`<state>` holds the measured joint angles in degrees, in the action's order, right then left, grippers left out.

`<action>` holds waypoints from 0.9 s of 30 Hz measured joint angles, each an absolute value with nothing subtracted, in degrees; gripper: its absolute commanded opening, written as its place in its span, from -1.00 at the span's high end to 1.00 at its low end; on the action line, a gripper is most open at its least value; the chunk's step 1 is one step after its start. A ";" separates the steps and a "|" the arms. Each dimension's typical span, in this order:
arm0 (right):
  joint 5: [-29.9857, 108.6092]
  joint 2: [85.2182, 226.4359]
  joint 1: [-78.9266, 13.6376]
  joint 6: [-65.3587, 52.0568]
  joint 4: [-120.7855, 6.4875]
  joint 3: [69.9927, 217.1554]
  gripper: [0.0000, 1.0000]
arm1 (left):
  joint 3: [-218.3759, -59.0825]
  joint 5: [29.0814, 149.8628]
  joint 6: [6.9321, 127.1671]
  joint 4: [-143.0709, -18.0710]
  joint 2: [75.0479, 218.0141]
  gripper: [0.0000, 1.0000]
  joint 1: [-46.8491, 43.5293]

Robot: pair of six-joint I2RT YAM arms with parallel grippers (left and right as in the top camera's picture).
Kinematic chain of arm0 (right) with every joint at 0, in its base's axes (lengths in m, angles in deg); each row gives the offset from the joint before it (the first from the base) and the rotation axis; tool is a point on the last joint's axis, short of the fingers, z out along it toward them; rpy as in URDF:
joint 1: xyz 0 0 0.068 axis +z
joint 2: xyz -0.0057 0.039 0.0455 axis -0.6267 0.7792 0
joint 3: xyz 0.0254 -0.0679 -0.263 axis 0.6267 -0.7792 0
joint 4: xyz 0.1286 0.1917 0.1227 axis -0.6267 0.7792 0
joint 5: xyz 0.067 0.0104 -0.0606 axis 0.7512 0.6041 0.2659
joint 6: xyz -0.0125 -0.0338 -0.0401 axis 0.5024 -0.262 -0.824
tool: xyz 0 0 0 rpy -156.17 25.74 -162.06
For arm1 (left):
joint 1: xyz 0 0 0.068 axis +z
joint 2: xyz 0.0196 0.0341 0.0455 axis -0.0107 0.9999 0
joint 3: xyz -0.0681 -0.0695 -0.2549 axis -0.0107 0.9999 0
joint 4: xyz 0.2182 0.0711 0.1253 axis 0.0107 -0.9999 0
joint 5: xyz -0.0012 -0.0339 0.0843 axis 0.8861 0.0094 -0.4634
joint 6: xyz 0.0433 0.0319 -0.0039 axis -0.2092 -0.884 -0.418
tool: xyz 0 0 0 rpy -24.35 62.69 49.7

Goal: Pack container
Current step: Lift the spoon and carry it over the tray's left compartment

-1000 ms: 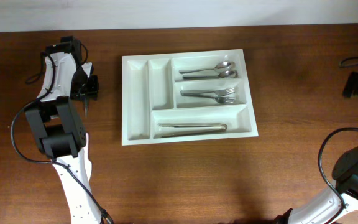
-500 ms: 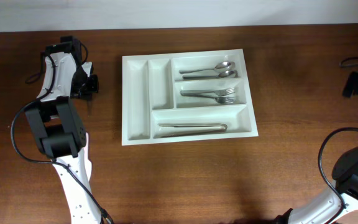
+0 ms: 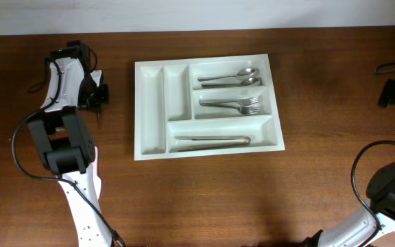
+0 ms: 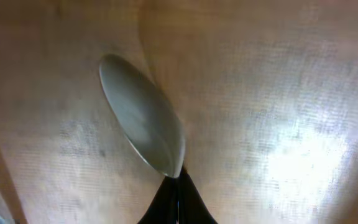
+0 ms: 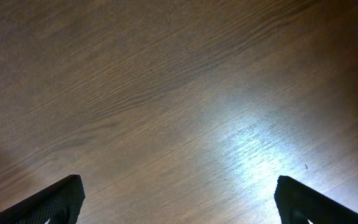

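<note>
Left arm (image 3: 84,186) white with black joints, looping black cable (image 3: 12,147); right gripper (image 5: 179,190) black

I'm seeing nothing readable: no lettering, label, brand mark or number is showing on the container (image 3: 150,110), the spoon (image 4: 143,134) or the wooden table (image 3: 252,199).

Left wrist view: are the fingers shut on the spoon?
Yes, the black fingers meet with no visible gap at the neck of the spoon, just below its bowl.
</note>
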<state>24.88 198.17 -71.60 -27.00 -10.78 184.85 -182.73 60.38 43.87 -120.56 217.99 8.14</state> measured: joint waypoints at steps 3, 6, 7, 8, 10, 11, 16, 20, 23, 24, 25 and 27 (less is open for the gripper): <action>24.88 198.17 -71.60 -27.00 -10.76 184.85 -0.97 | -185.15 60.36 43.87 -124.14 218.04 0.96 7.99; 24.88 198.17 -71.60 -27.00 -10.76 184.85 -0.97 | -191.25 60.36 43.87 -128.58 218.08 0.96 7.47; 24.88 198.17 -71.60 -26.96 -10.78 184.85 -0.97 | -193.55 60.36 43.85 -129.89 218.08 0.96 7.20; 24.85 198.17 -71.60 -26.98 -10.76 184.85 -0.97 | -196.41 60.38 43.87 -131.42 218.08 0.96 6.83; 24.88 198.17 -71.60 -26.98 -10.78 184.85 -0.97 | -201.46 60.95 43.87 -134.04 218.08 0.96 5.94; 24.88 198.17 -71.60 -27.00 -10.78 184.85 -0.97 | -203.97 61.63 43.85 -135.33 218.08 0.96 5.35; 24.88 198.17 -71.60 -27.00 -10.78 184.85 -0.97 | -212.28 65.65 44.13 -140.99 218.06 0.96 1.91; 24.88 198.17 -71.60 -27.02 -10.78 184.85 -0.97 | -213.22 68.29 45.88 -142.85 218.06 0.96 -0.97; 24.88 198.17 -71.60 -26.98 -10.78 184.85 -0.97 | -213.22 70.04 46.69 -142.85 218.06 0.96 -3.09; 24.88 198.17 -71.60 -26.98 -10.78 184.85 -0.97 | -213.22 70.37 46.97 -142.85 218.06 0.96 -3.68; 24.88 198.17 -71.60 -27.00 -10.78 184.85 -0.97 | -213.22 70.68 47.21 -142.85 218.08 0.96 -4.38; 24.88 198.17 -71.60 -26.98 -10.78 184.85 -0.97 | -213.22 70.92 48.20 -142.85 218.06 0.96 -5.67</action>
